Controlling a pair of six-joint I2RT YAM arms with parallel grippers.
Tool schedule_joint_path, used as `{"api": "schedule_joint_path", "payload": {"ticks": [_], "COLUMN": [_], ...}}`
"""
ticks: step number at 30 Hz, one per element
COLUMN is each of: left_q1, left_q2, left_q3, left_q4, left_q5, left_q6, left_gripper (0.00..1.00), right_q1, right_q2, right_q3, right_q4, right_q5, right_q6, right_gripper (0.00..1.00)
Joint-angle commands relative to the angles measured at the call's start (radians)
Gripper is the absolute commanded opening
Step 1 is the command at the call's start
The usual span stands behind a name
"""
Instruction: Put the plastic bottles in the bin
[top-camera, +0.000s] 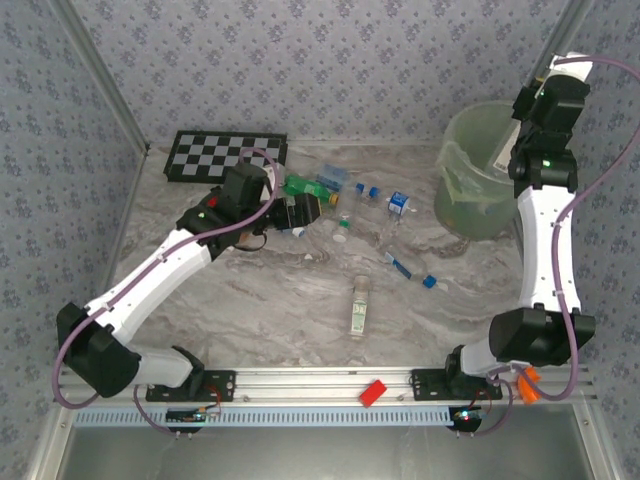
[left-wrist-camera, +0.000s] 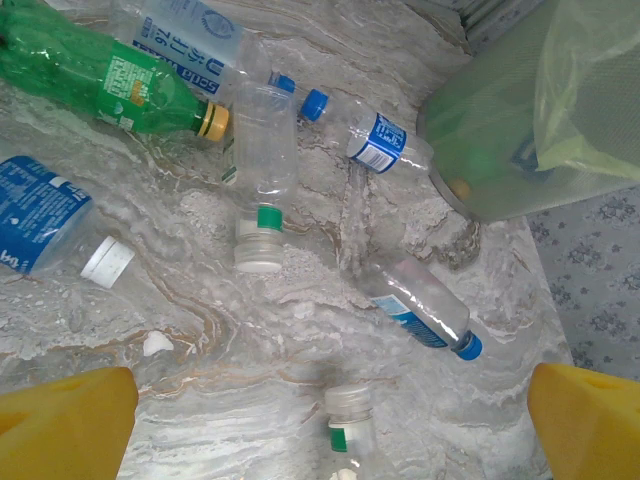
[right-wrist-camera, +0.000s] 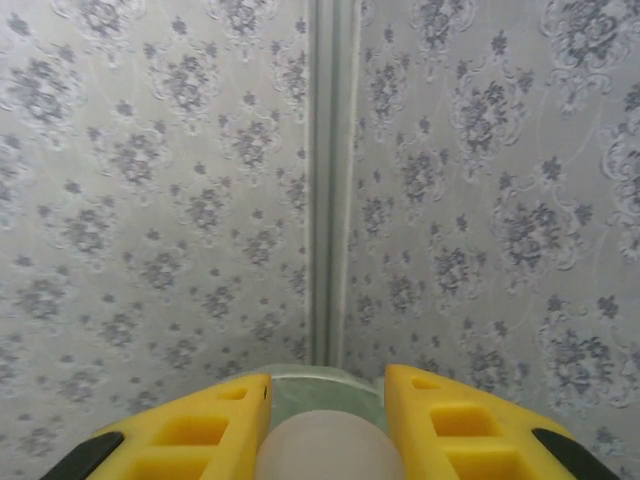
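Note:
My left gripper (left-wrist-camera: 330, 425) hangs open over the table, its yellow fingers (left-wrist-camera: 62, 420) set wide apart. Between them lies a clear bottle (left-wrist-camera: 350, 420) with a white cap and green band, untouched. Further out lie a green bottle (left-wrist-camera: 100, 70), a clear white-capped bottle (left-wrist-camera: 262, 150), a blue-labelled bottle (left-wrist-camera: 40, 215) and a blue-capped bottle (left-wrist-camera: 420, 305). My right gripper (right-wrist-camera: 328, 390) is shut on a pale plastic bottle (right-wrist-camera: 325, 450), held high above the bin (top-camera: 470, 175), whose rim (right-wrist-camera: 320, 385) shows just beyond the fingers.
A chequered board (top-camera: 225, 157) leans at the back left, just behind my left arm. A red block (top-camera: 373, 392) sits on the front rail. More bottles (top-camera: 359, 305) lie scattered mid-table. Patterned walls close in on three sides.

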Motion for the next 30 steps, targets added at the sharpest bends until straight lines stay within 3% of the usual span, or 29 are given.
{"api": "schedule_joint_path", "payload": {"ticks": [1, 12, 30], "left_q1": [-0.002, 0.009, 0.016], "left_q2": [0.021, 0.097, 0.07], "left_q3": [0.043, 0.114, 0.075], "left_q4": [0.033, 0.008, 0.001], "left_q5": [0.022, 0.066, 0.039], "left_q6": [0.031, 0.054, 0.036], "left_gripper": [1.0, 1.0, 1.0], "right_q1": [-0.014, -0.048, -0.04], "right_q2": [0.01, 0.039, 0.141], "right_q3": [-0.031, -0.11, -0.284], "right_q4": [0.117, 0.106, 0.049], "right_q5": [0.072, 0.072, 0.001], "right_q6": [-0.09, -0.072, 0.066], "right_gripper": [0.17, 0.17, 0.17]}}
